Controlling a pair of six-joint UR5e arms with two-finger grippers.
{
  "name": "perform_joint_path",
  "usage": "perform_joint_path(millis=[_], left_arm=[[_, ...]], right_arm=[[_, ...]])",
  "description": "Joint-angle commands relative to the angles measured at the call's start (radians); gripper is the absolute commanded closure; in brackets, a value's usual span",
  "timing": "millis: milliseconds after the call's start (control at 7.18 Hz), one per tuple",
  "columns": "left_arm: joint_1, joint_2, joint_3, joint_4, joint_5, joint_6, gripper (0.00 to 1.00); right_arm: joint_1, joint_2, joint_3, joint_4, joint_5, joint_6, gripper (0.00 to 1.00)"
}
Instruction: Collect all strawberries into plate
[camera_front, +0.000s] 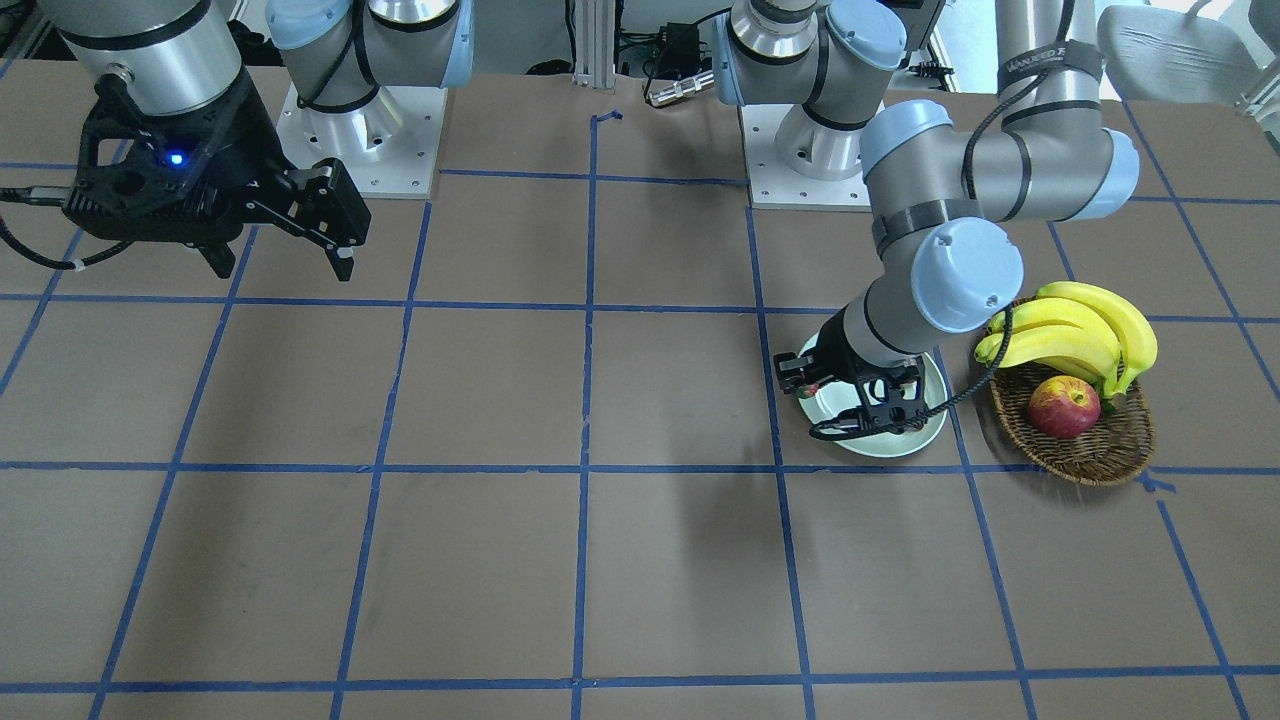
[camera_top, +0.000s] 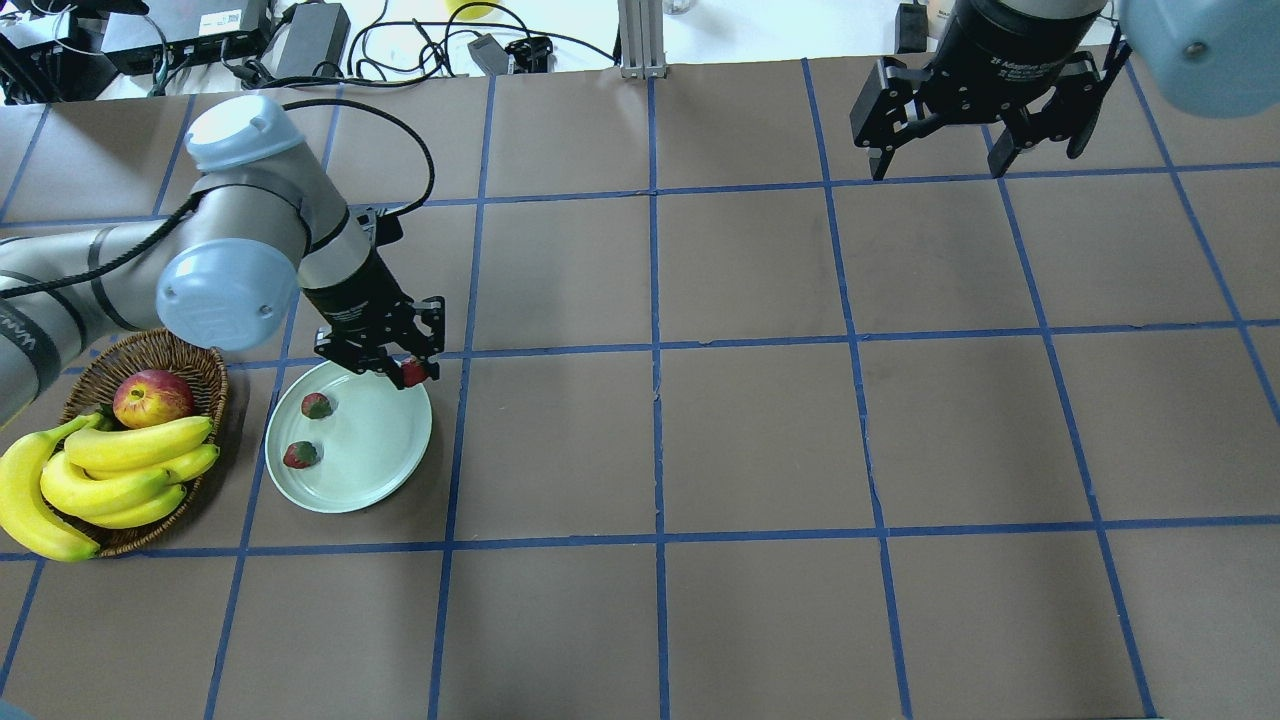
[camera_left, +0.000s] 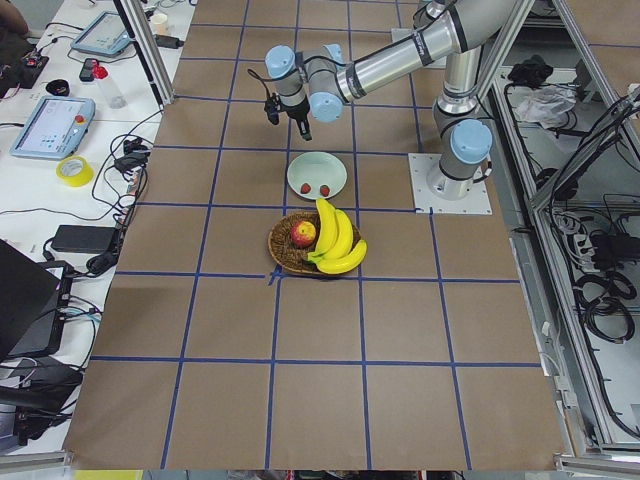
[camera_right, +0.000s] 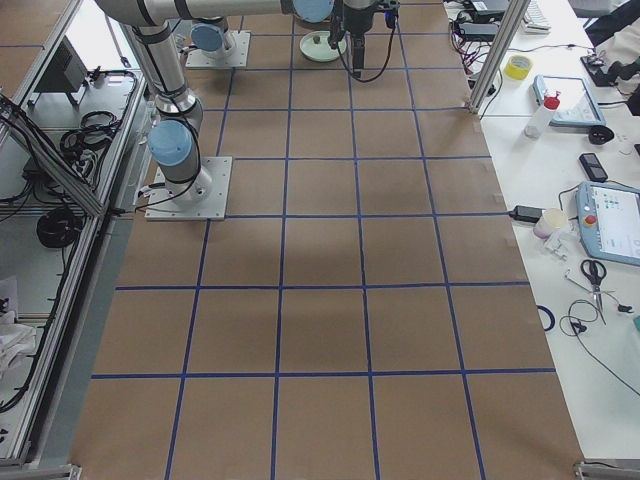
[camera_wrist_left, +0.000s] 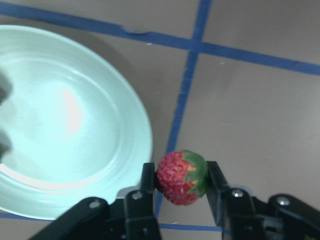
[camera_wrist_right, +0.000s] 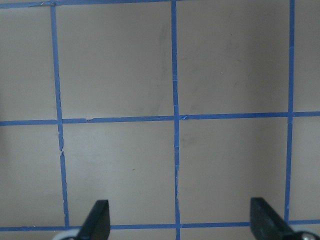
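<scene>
My left gripper (camera_top: 408, 374) is shut on a red strawberry (camera_wrist_left: 180, 178) with a green cap. The berry hangs just off the rim of the pale green plate (camera_top: 375, 455), over a blue tape line. Two more strawberries lie on the plate, one (camera_top: 316, 405) toward its far side and one (camera_top: 299, 455) nearer its left edge. In the front-facing view the left arm covers much of the plate (camera_front: 900, 442). My right gripper (camera_top: 938, 166) hovers open and empty far off at the table's right back; its wrist view shows only taped table.
A brown wicker basket (camera_top: 160, 350) stands left of the plate and holds a bunch of bananas (camera_top: 110, 470) and a red-yellow apple (camera_top: 152, 397). Blue tape lines grid the brown table. Cables and power bricks lie beyond its far edge.
</scene>
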Motion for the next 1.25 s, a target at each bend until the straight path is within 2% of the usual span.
perform_joint_path(millis=[0,139,278,418,557,696,1114], left_arm=[[0.074,-0.014,-0.021,-0.026,0.004,0.098,1.00],[0.074,-0.028,-0.023,-0.019,0.002,0.097,1.00],[0.074,-0.031,-0.024,-0.019,0.005,0.098,0.84],[0.074,-0.032,-0.026,-0.022,0.005,0.098,0.01],[0.076,-0.030,-0.024,-0.025,0.008,0.098,0.00],[0.077,-0.021,-0.020,-0.026,0.055,0.098,0.00],[0.058,0.033,0.035,-0.037,0.076,0.098,0.00]], right_arm=[[0.000,-0.001,0.000,0.000,0.000,-0.001,0.00],[0.000,-0.001,0.000,0.000,0.000,-0.001,0.00],[0.000,-0.001,0.000,0.000,0.000,-0.001,0.00],[0.000,-0.001,0.000,0.000,0.000,-0.001,0.00],[0.000,-0.001,0.000,0.000,0.000,-0.001,0.00],[0.000,-0.001,0.000,0.000,0.001,-0.001,0.00],[0.000,-0.001,0.000,0.000,0.000,-0.001,0.00]])
